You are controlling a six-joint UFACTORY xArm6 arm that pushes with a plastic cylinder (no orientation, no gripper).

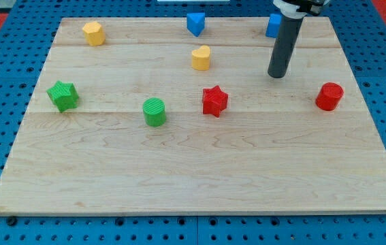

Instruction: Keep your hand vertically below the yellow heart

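The yellow heart (201,58) lies on the wooden board (199,170) near the view's top, a little right of the middle. My tip (277,75) rests on the board to the right of the heart and slightly lower in the view, well apart from it. The red star (214,101) sits below the heart. The dark rod rises from the tip toward the view's top right.
A yellow hexagonal block (93,33) lies at the top left. A blue block (195,23) is at top centre and another blue block (273,25) is partly hidden behind the rod. A green star (63,95), green cylinder (154,111) and red cylinder (329,96) lie across the middle.
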